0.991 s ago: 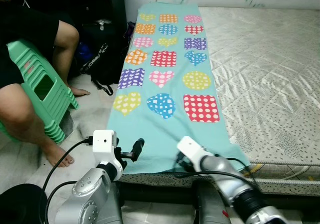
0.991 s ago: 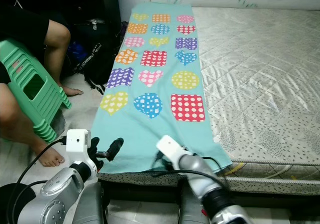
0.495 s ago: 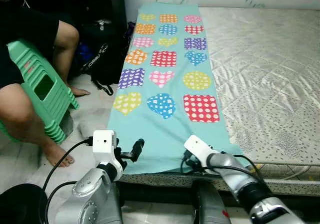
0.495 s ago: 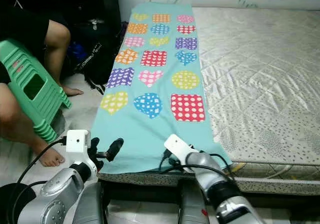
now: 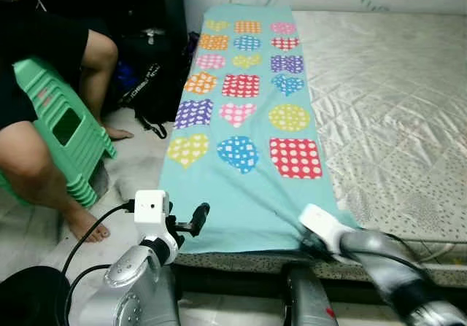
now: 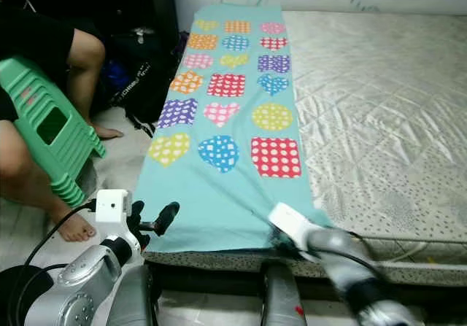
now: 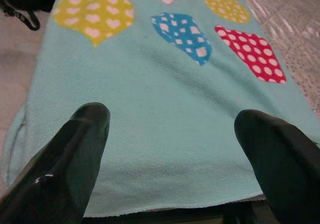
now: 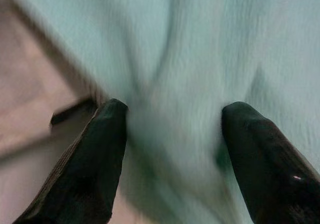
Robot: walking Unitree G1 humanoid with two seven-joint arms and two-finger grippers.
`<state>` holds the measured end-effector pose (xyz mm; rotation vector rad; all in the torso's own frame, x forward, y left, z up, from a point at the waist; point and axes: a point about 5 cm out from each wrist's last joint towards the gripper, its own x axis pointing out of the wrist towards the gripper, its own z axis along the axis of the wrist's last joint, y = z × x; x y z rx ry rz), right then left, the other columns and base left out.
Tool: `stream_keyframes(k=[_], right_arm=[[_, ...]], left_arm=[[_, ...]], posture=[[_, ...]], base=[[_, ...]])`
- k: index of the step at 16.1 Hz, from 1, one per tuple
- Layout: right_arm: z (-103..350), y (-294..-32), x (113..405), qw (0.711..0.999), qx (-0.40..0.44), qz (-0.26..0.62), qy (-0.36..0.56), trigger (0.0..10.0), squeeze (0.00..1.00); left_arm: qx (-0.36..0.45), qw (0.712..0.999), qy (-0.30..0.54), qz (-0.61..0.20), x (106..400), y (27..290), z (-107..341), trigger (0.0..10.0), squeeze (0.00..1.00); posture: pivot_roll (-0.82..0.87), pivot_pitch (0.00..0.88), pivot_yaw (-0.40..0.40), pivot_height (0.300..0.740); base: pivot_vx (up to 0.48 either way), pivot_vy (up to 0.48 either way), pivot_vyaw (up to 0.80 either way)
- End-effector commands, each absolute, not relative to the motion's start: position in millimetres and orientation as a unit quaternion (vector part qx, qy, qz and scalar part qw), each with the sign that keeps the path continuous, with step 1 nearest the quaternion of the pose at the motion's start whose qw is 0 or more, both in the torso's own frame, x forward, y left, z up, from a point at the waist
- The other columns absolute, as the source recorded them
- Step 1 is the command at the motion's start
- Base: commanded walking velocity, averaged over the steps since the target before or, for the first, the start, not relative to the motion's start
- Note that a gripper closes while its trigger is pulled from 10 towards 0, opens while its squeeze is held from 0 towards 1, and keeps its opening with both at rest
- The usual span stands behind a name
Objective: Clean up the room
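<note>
A teal blanket (image 5: 241,122) with coloured hearts and spotted patches lies flat along the left side of the mattress (image 5: 394,85). My left gripper (image 7: 170,119) hovers just off the blanket's near left corner, open, its fingers wide apart over the near hem. At the near right corner my right gripper (image 8: 175,108) is low on the blanket, open, with a fold of teal fabric (image 8: 190,58) rising between its two fingers. The right arm (image 5: 379,257) is blurred in the eye views.
A person sits on a green plastic stool (image 5: 58,129) at the left, bare feet on the floor (image 5: 87,227). A black bag (image 5: 149,78) leans between the stool and the mattress. The quilted mattress stretches away to the right.
My right arm has swept to the right along the blanket's near edge to its right corner. The left arm has stayed put.
</note>
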<state>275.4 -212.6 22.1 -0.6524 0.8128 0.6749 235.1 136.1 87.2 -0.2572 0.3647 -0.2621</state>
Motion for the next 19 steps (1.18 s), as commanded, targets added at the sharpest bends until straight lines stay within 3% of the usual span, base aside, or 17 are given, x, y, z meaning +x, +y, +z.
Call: stream_keyframes(k=[1,4,6,10,12,13,16,17,19], right_arm=[[21.2,-216.3,269.0,0.809,-0.29,0.325,0.395,10.0,0.0],[22.3,-222.2,252.8,0.794,-0.27,0.355,0.412,10.0,0.0],[29.3,-224.0,224.0,0.759,-0.237,0.423,0.435,10.0,0.0],[34.5,-226.2,215.2,0.742,-0.228,0.452,0.44,10.0,0.0],[42.2,-222.6,227.9,0.77,-0.227,0.424,0.418,10.0,0.0],[50.3,-210.1,242.6,0.807,-0.209,0.409,0.371,10.0,0.0],[58.9,-183.4,270.4,0.882,-0.143,0.334,0.299,10.0,0.0],[55.1,-175.0,274.0,0.893,-0.126,0.314,0.296,10.0,0.0],[46.5,-166.1,267.3,0.884,-0.141,0.325,0.305,10.0,0.0]], left_arm=[[-0.125,0.967,0.18,-0.128,233.9,138.6,88.5,10.0,0.0],[-0.123,0.967,0.183,-0.129,233.1,139.2,87.7,10.0,0.0],[-0.12,0.966,0.186,-0.132,232.7,139.7,86.3,10.0,0.0],[-0.118,0.966,0.187,-0.134,233.8,140.2,86.0,10.0,0.0],[-0.116,0.966,0.186,-0.135,234.3,139.7,86.5,10.0,0.0],[-0.117,0.966,0.186,-0.135,234.5,139.6,86.7,10.0,0.0],[-0.118,0.966,0.187,-0.134,235.1,138.9,86.2,10.0,0.0],[-0.119,0.966,0.187,-0.135,235.5,138.3,86.1,10.0,0.0],[-0.119,0.966,0.186,-0.135,235.1,137.4,87.4,10.0,0.0]], posture=[[-0.03,0.022,0.002,0.569],[-0.04,0.021,0.003,0.569],[-0.04,0.02,0.007,0.569],[-0.04,0.02,0.011,0.569],[-0.04,0.02,0.01,0.569],[-0.04,0.02,0.008,0.569],[-0.05,0.021,0.007,0.569],[-0.05,0.021,0.007,0.569],[-0.03,0.025,0.006,0.569]], base=[[0.0,0.0,0.0],[0.0,0.0,0.0],[0.0,0.0,0.0],[0.0,0.0,0.0],[0.0,0.0,0.0],[0.0,0.0,0.0],[0.0,0.0,0.0],[0.0,0.0,0.0],[0.0,0.0,0.0]])
